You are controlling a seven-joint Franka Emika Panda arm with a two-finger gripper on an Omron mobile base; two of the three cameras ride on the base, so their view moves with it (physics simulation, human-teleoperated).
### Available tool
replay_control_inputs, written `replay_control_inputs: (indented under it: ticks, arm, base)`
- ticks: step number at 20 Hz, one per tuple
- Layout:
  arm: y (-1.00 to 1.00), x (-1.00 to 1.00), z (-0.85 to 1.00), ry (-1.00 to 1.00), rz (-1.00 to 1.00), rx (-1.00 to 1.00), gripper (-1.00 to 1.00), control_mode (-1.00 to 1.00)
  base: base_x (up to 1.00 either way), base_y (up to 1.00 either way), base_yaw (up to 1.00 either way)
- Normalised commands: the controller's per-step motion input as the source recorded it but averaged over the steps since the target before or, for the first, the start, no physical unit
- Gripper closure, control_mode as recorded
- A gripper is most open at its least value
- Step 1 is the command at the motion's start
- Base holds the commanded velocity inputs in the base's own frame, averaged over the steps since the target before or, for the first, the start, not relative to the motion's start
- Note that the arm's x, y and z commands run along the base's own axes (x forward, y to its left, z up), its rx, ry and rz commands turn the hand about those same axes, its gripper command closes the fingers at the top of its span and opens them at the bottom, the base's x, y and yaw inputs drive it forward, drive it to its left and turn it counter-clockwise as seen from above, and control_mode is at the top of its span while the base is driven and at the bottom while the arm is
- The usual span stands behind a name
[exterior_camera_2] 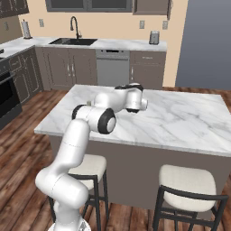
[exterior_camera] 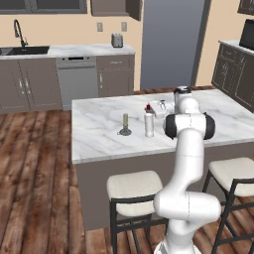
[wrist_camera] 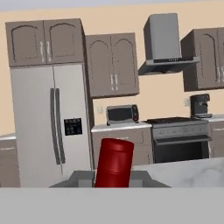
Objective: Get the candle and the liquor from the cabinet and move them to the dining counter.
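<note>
Liquor (exterior_camera: 149, 122) upright on dining counter (exterior_camera: 99, 139), cap in tool (exterior_camera: 152, 107).

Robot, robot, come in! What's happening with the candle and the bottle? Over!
Gripper shut on liquor, standing on dining counter. Candle already there beside it, apart. Nothing in the way.

A white liquor bottle (exterior_camera: 149, 123) with a red cap (wrist_camera: 114, 162) and a pale olive candle (exterior_camera: 125, 120) in a dark grey holder stand on the dining counter (exterior_camera: 99, 134), its top white marble veined with grey above a grey-brown body. Cream-cushioned stools (exterior_camera: 135, 191) on black frames sit on reddish-brown plank flooring (exterior_camera: 34, 188); beige walls back a silver refrigerator (wrist_camera: 48, 127).
</note>
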Motion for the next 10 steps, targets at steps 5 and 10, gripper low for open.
replay_control_inputs:
  ticks: [5,10]
  arm:
    - [0.12,-0.09,-0.12,-0.06,-0.13,0.00,1.00,-1.00]
    - [0.14,-0.02,-0.19,-0.06,-0.10,0.00,1.00,-1.00]
  base:
    - [0.00,0.00,0.00]
    - [0.00,0.00,0.00]
